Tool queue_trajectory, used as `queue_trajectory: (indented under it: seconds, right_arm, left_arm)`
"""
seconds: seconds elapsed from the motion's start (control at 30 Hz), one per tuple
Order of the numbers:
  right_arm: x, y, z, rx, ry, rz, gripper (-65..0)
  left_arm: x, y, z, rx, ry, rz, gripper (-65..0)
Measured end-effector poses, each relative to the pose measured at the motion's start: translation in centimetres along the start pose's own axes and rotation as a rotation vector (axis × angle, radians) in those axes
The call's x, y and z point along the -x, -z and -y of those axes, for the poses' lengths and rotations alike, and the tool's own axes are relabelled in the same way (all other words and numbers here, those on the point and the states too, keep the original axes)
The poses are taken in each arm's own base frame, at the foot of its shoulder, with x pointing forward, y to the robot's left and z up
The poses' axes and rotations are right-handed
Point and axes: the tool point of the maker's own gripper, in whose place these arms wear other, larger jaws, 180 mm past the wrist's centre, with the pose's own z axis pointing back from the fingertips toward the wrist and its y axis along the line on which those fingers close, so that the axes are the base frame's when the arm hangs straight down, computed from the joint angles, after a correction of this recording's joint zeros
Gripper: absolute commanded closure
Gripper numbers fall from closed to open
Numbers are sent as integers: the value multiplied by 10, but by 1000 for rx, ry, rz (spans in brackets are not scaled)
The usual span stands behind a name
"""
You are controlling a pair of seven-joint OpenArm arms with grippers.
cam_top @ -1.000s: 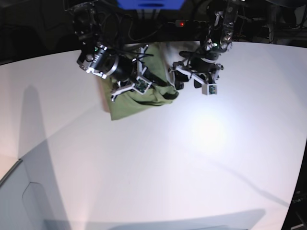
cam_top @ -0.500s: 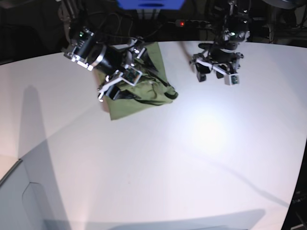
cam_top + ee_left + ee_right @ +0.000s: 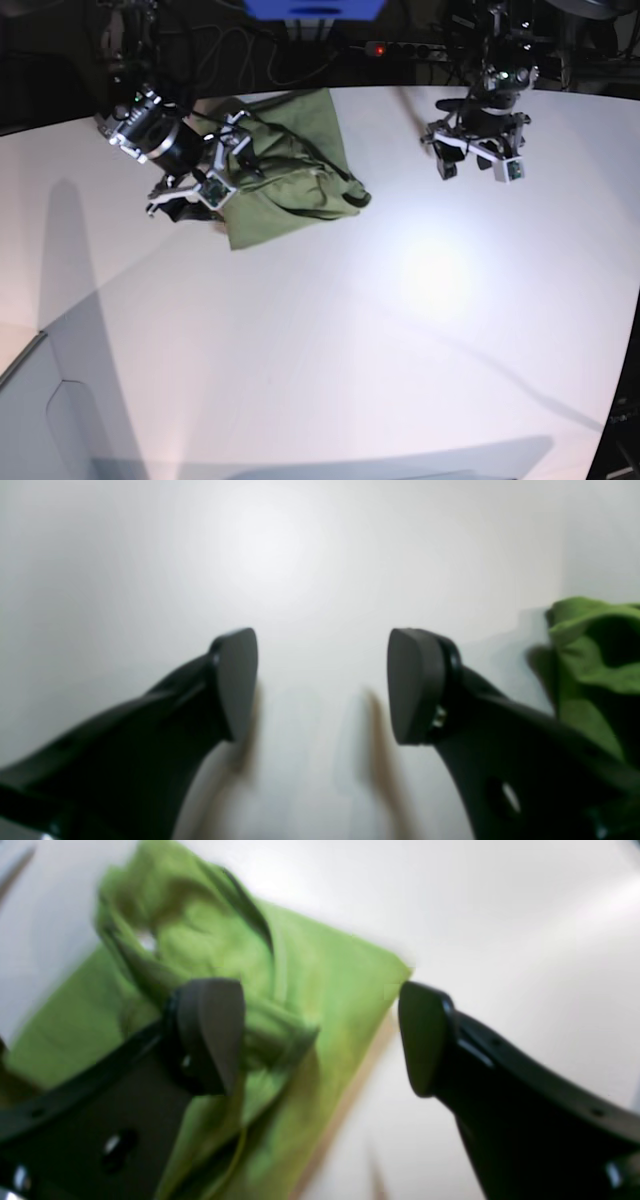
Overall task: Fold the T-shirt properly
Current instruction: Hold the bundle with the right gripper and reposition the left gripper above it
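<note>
Plainly, the T-shirt [image 3: 290,175] lies in a rumpled, partly folded heap on the far left of the white desk [image 3: 400,330], with 1 flat panel spread toward the front and bunched ridges along its right edge. The right hand [image 3: 320,1040] hovers over the shirt's left side with its jaws spread wide and nothing between them; the left hand [image 3: 322,685] hangs over bare desk well apart from the cloth, jaws likewise parted and empty. The risk, as I judge it, is a pinch into the bunched ridges that gathers 2 or more layers, dragging the heap instead of laying a clean fold; the shirt also sits near the far edge and could slide off. Both wrist views are blurred, the sleeves and neckline cannot be told apart, and no tag shows clearly.
</note>
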Motion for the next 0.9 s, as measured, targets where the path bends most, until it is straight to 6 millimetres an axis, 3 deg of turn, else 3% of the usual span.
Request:
queue_trajectory:
  seconds: [0.2, 0.3, 0.43, 0.57, 0.73, 0.9]
  right_arm:
    - [8, 3, -9, -28, 22, -10, -434]
    - [16, 1, -18, -42, 37, -30, -282]
    - [8, 3, -22, -41, 66, 4, 0]
    - [7, -4, -39, -68, 37, -14, -9]
    - [-28, -11, -76, -156, 0, 93, -2]
    - [-23, -11, -107, -234, -8, 64, -6]
  left_arm:
    - [1, 0, 0, 0, -1, -1, -394]
    - [1, 0, 0, 0, -1, -1, -394]
    - [1, 0, 0, 0, -1, -1, -394]
    - [0, 0, 0, 1, -1, 0, -394]
    - [0, 0, 1, 3, -1, 1, -394]
    - [0, 0, 1, 2, 0, 1, -396]
